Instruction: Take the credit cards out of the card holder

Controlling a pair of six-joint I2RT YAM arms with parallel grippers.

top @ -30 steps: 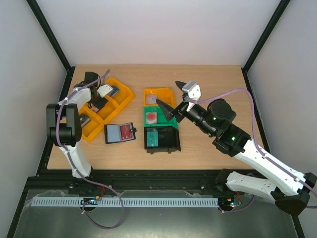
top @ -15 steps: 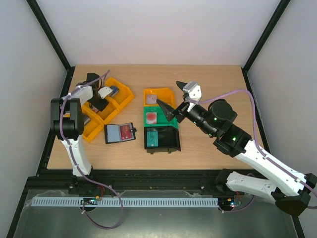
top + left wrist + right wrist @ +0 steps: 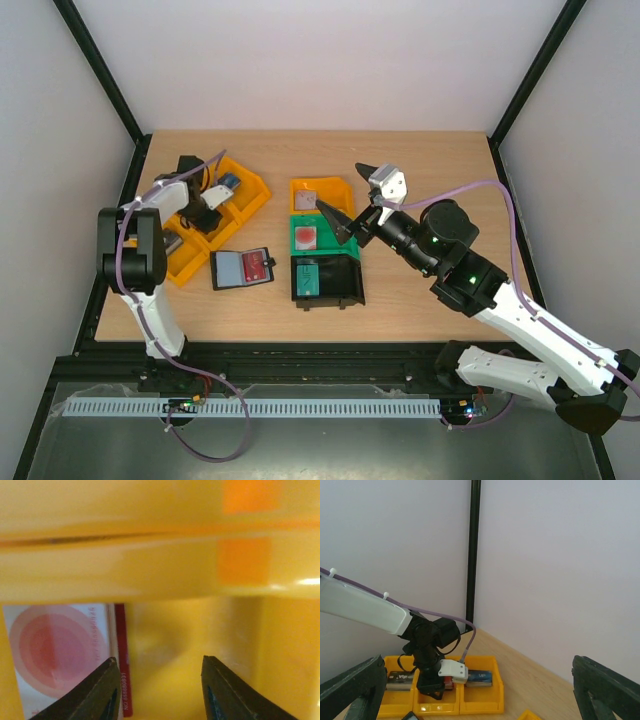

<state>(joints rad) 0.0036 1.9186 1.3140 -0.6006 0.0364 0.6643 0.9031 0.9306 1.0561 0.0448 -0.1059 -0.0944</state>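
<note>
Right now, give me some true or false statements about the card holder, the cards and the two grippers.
1. The card holder lies open on the table. True.
2. A red credit card lies in it. True.
3. The black bin holds a teal card. True.
4. The right gripper is clamped on a card. False: it is open and empty, raised above the table.
5. The left gripper hangs over the black bin. False: it is down inside a yellow bin, open, beside a pale card.
</note>
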